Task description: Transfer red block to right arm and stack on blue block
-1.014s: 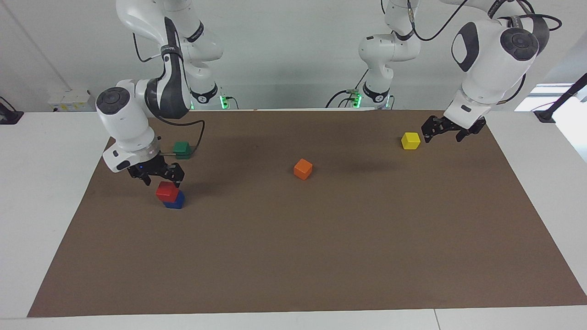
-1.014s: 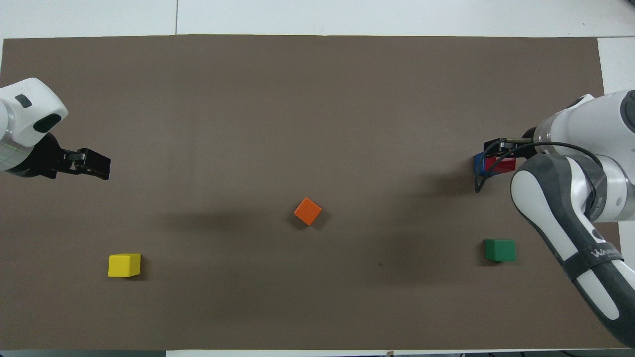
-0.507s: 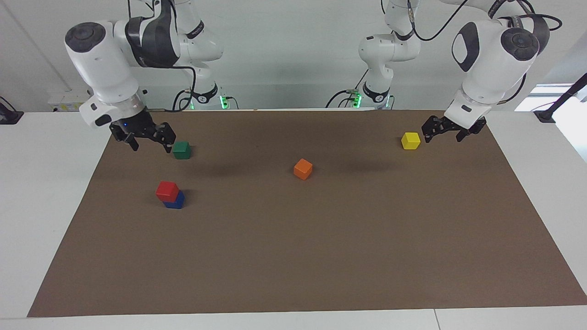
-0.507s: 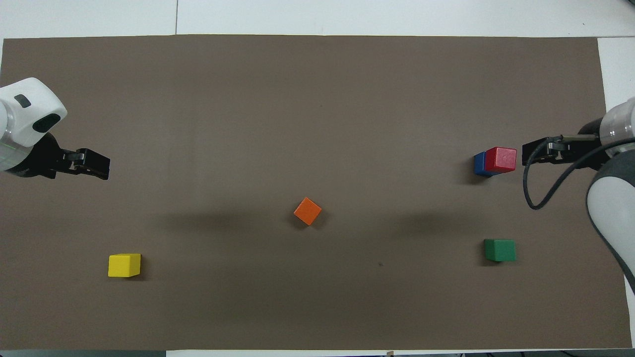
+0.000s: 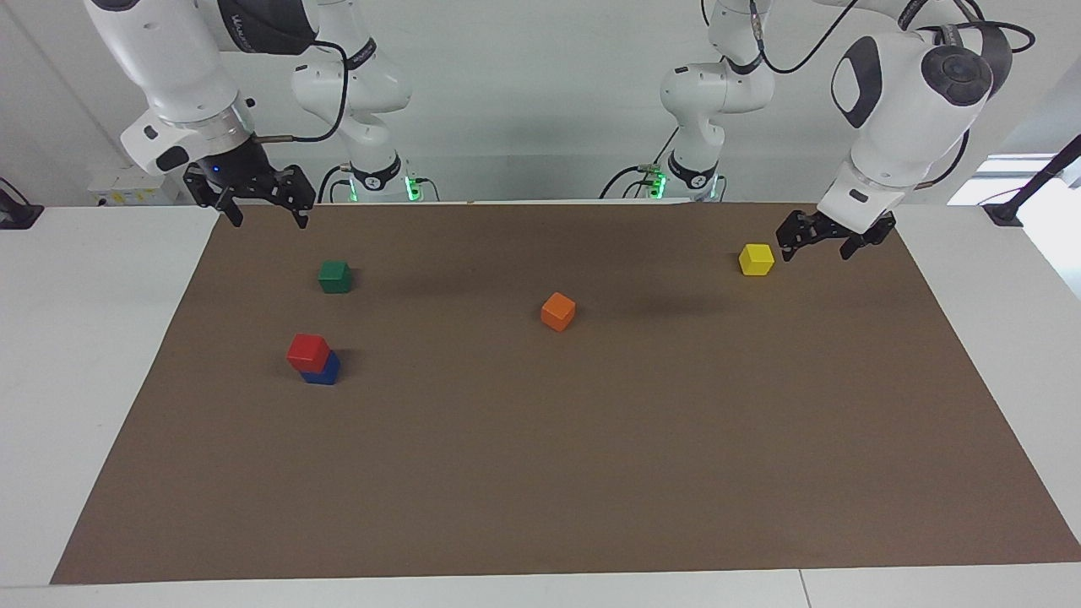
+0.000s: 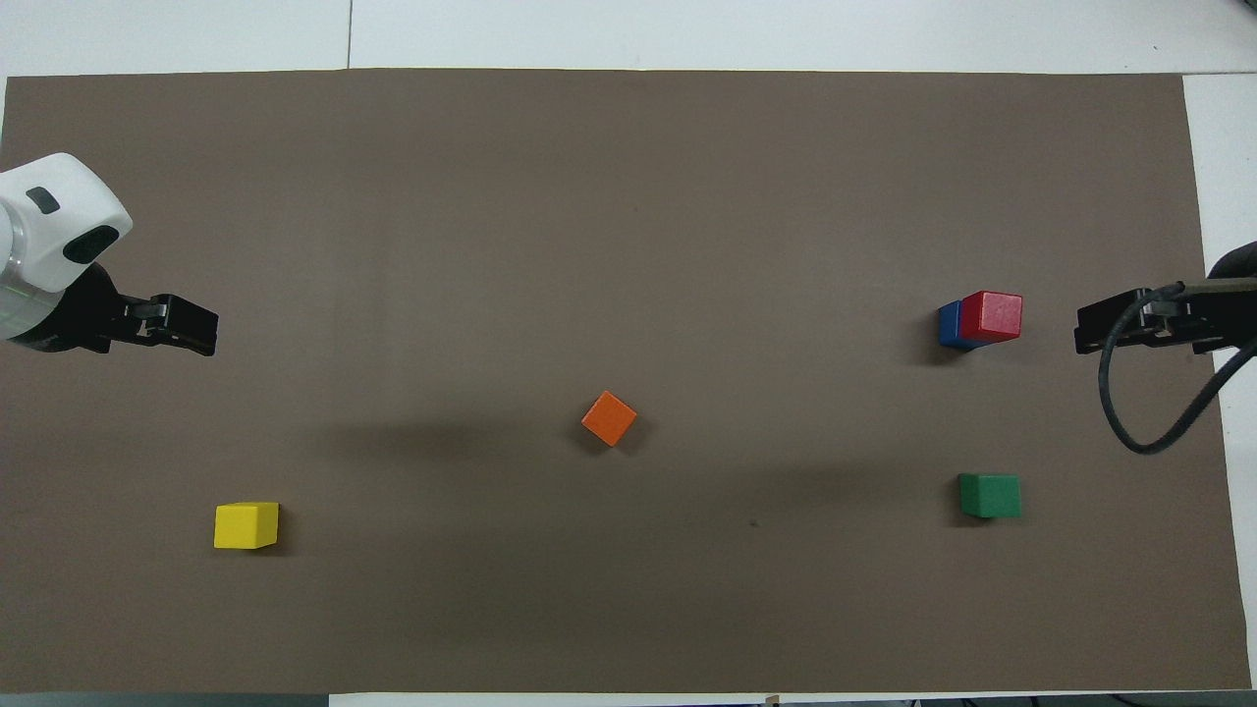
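The red block [image 5: 307, 352] is sitting on top of the blue block [image 5: 324, 371], free of either gripper — the stack is resting on the brown mat [image 5: 591, 473] toward the right arm's end of the table. Taking that stack as the landmark: the green block [image 5: 334, 276] is lying near it and nearer to the robots, the orange block [image 5: 557, 311] is sitting well apart from it toward the middle of the mat, and the yellow block [image 5: 756, 258] is lying much farther off, toward the left arm's end.

The right gripper [image 5: 260, 205] is hanging high in the air over the mat's edge at the right arm's end, up and away from the stack, its fingers spread apart and holding nothing. The left gripper [image 5: 826, 242] is waiting high up, off to the side of the yellow block — fingers parted, also holding nothing.
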